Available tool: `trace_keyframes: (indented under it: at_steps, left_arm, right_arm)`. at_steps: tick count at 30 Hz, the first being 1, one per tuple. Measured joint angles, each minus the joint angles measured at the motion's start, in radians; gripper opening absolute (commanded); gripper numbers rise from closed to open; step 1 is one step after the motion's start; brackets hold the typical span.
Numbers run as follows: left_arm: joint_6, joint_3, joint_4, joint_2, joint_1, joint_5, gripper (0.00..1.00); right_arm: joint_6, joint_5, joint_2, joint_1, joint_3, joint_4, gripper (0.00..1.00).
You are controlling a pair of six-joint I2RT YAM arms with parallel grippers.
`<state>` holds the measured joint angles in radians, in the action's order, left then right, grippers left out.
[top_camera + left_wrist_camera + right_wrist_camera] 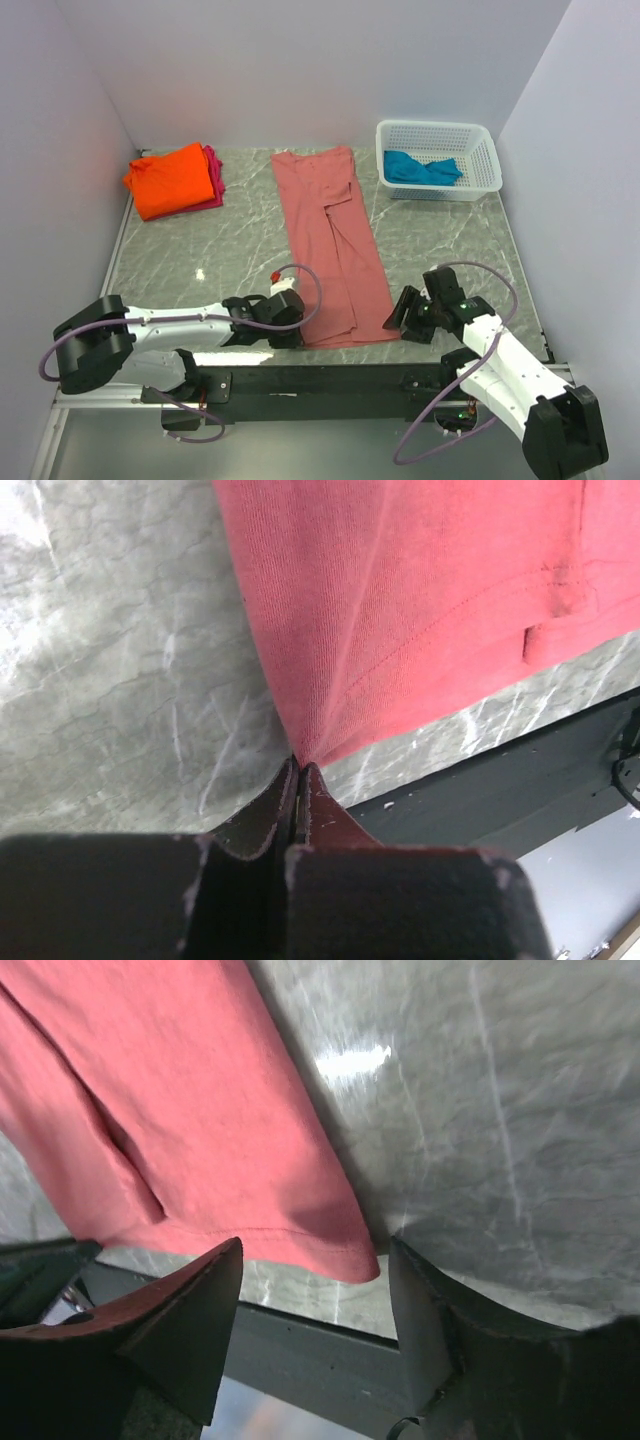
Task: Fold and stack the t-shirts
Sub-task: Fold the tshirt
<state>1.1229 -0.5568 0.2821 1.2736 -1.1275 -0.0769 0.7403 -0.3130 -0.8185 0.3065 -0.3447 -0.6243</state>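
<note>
Here, left pincer [298, 766] clamped on salmon-pink t-shirt [420, 600] corner, right pincer [315, 1248] spread wide about the other corner.

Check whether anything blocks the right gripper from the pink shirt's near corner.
Nothing visible does. The open right gripper flanks the hem corner of the pink shirt, with only marble table beneath. The left gripper is shut on the other near corner.

Pink shirt [330, 240] flat, orange [168, 180] atop magenta [214, 182], teal [420, 168] bunched
</note>
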Motion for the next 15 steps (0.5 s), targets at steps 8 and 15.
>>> trace_keyframes:
  at_steps: [8,15]
  left_arm:
    - [0.013,0.014,-0.003,-0.011,0.0,0.0,0.01]
    - [0.066,0.038,0.022,-0.09,-0.011,0.005,0.01]
  right_arm:
    - [0.016,-0.024,-0.049,0.017,0.029,0.052,0.14]
    - [0.037,-0.041,-0.01,0.08,0.038,0.028,0.0]
